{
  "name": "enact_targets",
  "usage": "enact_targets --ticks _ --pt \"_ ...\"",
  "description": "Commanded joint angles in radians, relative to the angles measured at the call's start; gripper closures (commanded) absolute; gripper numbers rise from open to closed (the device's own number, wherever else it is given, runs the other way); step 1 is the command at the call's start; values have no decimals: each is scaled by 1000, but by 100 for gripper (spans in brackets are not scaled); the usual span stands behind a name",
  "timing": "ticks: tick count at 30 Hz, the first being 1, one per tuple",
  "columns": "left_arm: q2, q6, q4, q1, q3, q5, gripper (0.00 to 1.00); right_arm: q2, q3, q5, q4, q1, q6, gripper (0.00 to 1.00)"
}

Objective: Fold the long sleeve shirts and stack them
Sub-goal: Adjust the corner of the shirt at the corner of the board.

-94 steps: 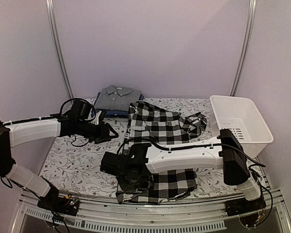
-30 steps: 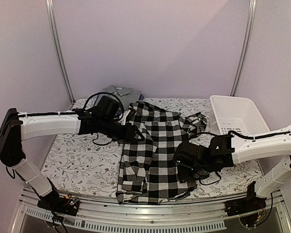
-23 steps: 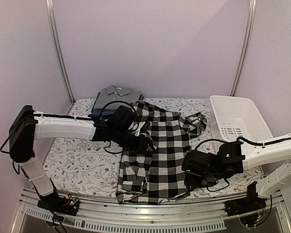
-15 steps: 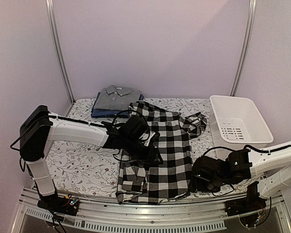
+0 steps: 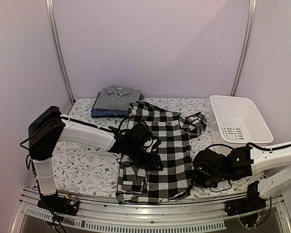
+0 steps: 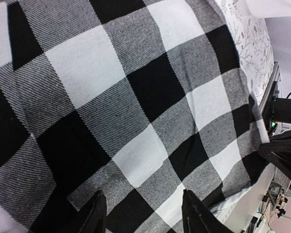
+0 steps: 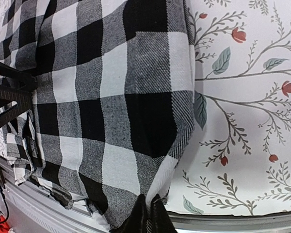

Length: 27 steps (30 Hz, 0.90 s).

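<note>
Checked shirt (image 5: 165,145), big black-and-white squares, spread flat at centre. Grey shirt (image 5: 117,97) folded atop blue shirt (image 5: 104,113), back left. Basket (image 5: 242,104) at right. Left gripper (image 6: 143,218) half-wide over the checks; right gripper (image 7: 148,213) pinched onto its right hem.

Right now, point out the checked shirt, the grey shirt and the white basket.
checked shirt (image 5: 170,141): top external view, middle of its spread body.
grey shirt (image 5: 115,99): top external view, chest below the collar.
white basket (image 5: 233,108): top external view, inner far wall.
</note>
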Motion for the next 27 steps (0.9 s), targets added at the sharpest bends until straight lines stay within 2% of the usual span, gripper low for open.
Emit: enact_targets --ticks 1,5,9,14,19,24,27 --pt "37 -1 6 -10 20 -14 47 69 137 44 -180 0 -59 100" --pt "47 2 4 -11 20 -18 48 184 290 116 -356 30 -118 100" --pt "30 8 9 -11 26 -12 47 317 417 129 -405 57 -204 100" --pt "-51 3 -6 -5 41 -22 47 476 555 83 -322 90 -301 100" --pt "-197 -33 -64 45 1 -89 47 589 647 -12 -153 99 -370 99" --pt "-323 -35 -73 114 -112 -85 47 722 769 -41 -107 94 -422 89" --pt "-361 -20 -73 130 -158 -60 47 755 797 -43 -98 76 -436 75"
